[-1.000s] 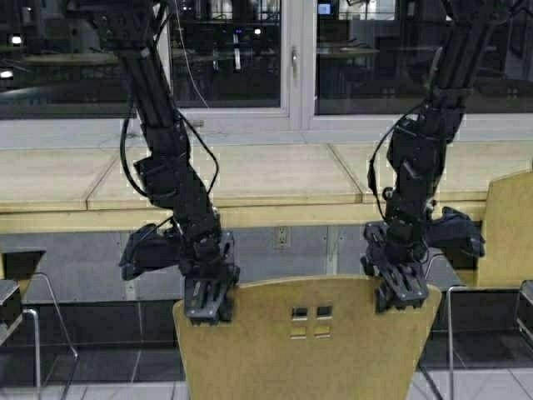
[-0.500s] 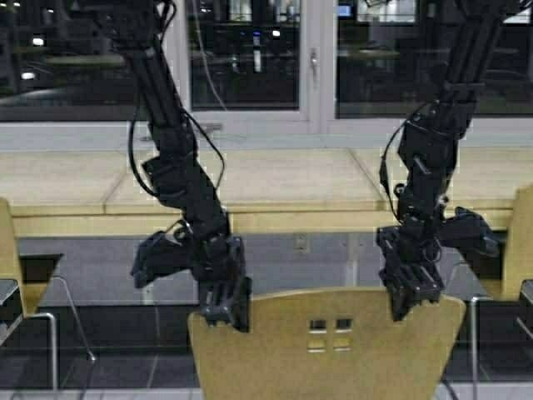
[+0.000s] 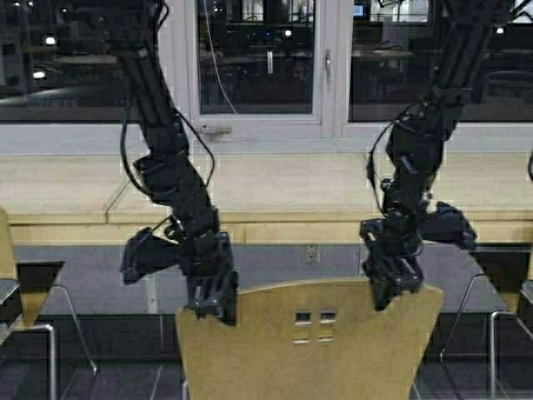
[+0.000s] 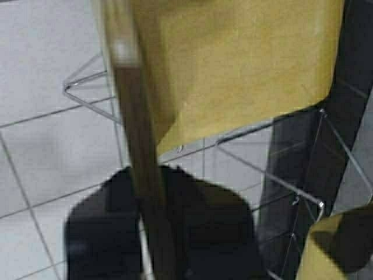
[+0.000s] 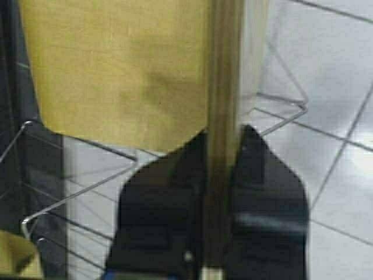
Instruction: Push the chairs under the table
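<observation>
We hold the plywood chair (image 3: 308,342) by its back, left gripper (image 3: 210,300) and right gripper (image 3: 391,283) jaws clamped; next, drive it under the tabletop (image 3: 275,227).

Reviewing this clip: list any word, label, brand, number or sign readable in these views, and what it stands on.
None can be read. The chair, the table, the left gripper and the right gripper show no lettering. Bright spots in the window are only lights, not text.
</observation>
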